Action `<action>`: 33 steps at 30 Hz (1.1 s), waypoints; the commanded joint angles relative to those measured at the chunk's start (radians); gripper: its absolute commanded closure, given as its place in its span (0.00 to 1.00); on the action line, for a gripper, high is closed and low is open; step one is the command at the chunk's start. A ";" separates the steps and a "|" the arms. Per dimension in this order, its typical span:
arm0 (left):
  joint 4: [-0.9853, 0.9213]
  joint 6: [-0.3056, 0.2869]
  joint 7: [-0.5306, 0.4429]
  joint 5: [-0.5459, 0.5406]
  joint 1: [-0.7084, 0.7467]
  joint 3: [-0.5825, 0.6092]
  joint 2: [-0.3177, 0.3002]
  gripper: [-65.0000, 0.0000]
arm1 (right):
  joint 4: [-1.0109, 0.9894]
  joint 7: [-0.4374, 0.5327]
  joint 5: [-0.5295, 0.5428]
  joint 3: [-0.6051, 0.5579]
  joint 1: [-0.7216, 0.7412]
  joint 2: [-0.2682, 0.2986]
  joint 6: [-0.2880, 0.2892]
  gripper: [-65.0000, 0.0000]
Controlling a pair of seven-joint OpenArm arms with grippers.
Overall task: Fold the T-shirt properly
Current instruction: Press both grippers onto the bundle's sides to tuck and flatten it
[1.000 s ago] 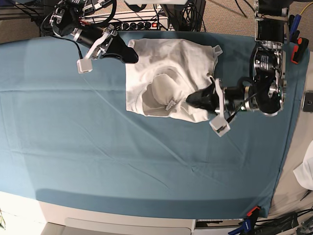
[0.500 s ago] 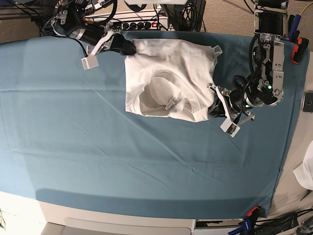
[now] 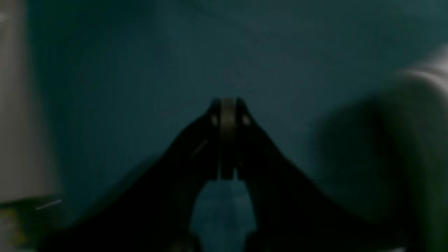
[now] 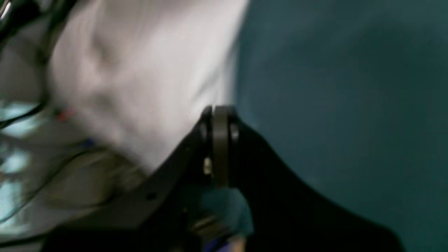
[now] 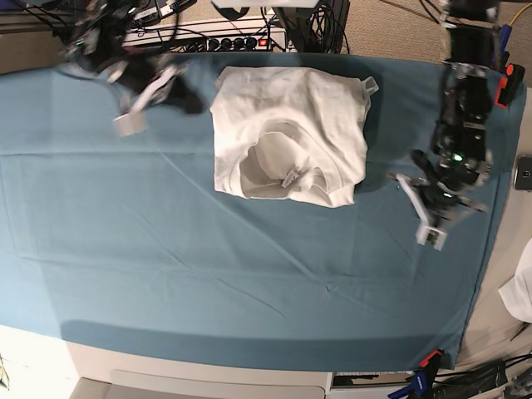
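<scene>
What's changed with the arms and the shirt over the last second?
Both arms pulled away from the T-shirt. The left claw, which was at the shirt's lower right edge, swung out over the teal cloth; the right claw backed off the upper left corner. Both claws are shut and hold nothing. The shirt stayed folded in place, collar showing.

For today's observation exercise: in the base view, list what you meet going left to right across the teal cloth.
Right gripper → T-shirt → left gripper → phone at the table's right edge.
</scene>
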 commanded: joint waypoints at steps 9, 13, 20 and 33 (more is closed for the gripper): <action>0.029 -0.255 0.093 -0.526 -0.018 -0.014 -0.150 1.00 | 0.034 0.077 0.072 0.155 0.173 0.045 0.003 1.00; 0.064 -0.481 0.275 -0.918 -0.018 -0.015 -0.114 1.00 | 0.034 0.011 0.164 0.023 0.187 0.045 0.003 1.00; 0.092 -0.576 0.508 -1.324 0.018 -0.014 -0.064 1.00 | 0.034 0.013 0.120 -0.253 0.190 0.002 0.003 1.00; 0.092 -0.576 0.455 -1.201 0.187 -0.014 -0.013 1.00 | -0.278 0.061 -0.021 -0.391 0.354 -0.031 0.003 1.00</action>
